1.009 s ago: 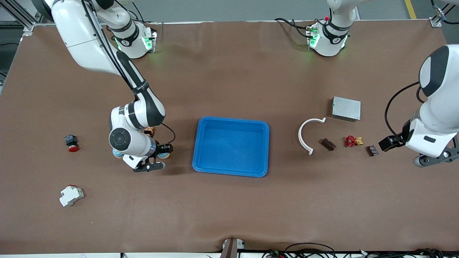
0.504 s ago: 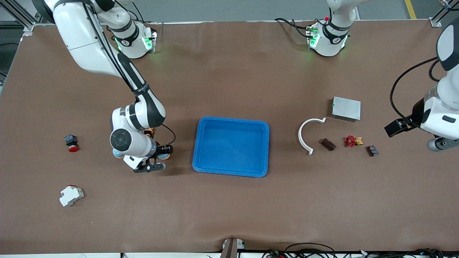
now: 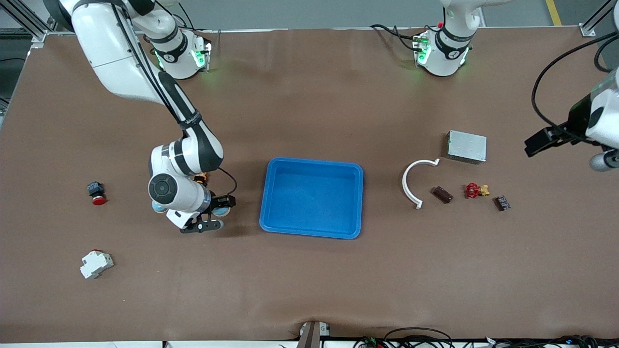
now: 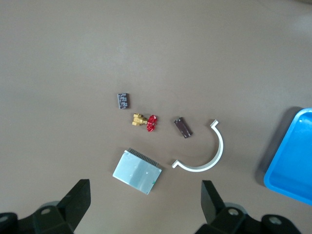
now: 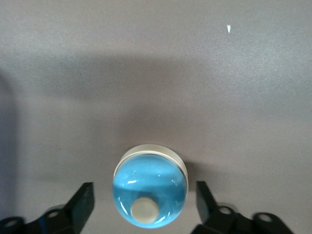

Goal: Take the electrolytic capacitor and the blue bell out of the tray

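The bell (image 5: 150, 187), a blue glossy dome on a white base, stands on the brown table between the fingers of my right gripper (image 5: 144, 200). That gripper is open, with a gap on each side of the bell. In the front view the bell (image 3: 221, 210) and right gripper (image 3: 216, 211) are beside the blue tray (image 3: 355, 203). A brown block (image 4: 183, 127) and a dark block with pale markings (image 4: 123, 101) lie at the left arm's end; I cannot tell which is the capacitor. My left gripper (image 4: 144, 192) is open and empty, high over that end.
A white curved clip (image 3: 411, 186), a silver box (image 3: 466, 146) and a red and brass valve (image 3: 476, 190) lie near the two blocks. Toward the right arm's end sit a red push button (image 3: 96, 193) and a white breaker (image 3: 95, 264).
My right gripper has opened around the bell, which stays on the table. The left arm has pulled up and away from the small parts toward the table's edge.
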`<state>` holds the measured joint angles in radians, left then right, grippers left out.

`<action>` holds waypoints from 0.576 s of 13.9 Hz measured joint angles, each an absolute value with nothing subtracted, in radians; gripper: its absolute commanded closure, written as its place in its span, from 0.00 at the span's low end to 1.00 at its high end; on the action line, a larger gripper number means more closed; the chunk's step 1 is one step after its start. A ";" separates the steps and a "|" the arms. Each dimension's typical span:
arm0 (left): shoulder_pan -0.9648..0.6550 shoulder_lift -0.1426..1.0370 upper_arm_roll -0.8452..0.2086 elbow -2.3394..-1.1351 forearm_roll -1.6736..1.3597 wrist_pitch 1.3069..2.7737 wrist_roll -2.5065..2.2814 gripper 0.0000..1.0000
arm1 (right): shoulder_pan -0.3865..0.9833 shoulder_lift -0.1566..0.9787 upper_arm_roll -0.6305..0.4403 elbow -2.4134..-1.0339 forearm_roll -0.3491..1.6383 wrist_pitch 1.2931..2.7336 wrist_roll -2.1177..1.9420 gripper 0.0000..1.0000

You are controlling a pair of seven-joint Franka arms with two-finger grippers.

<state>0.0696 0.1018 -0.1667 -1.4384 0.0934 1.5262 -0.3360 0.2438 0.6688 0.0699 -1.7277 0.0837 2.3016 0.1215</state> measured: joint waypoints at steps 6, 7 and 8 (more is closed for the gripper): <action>-0.022 -0.050 -0.019 -1.594 0.031 1.562 -0.219 0.00 | 0.248 0.546 0.076 -1.688 0.084 2.045 0.171 0.00; -0.023 -0.063 -0.010 -1.610 0.029 1.564 -0.211 0.00 | 0.251 0.502 0.078 -1.684 0.084 1.979 0.188 0.00; -0.023 -0.070 -0.009 -1.618 0.029 1.566 -0.207 0.00 | 0.254 0.454 0.078 -1.682 0.084 1.911 0.198 0.00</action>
<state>-0.0232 -0.0695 -0.0090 -1.6180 0.0286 1.5655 -0.2068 0.2536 0.4541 0.0783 -1.6821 0.0840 1.9112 0.1978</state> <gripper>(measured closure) 0.000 0.000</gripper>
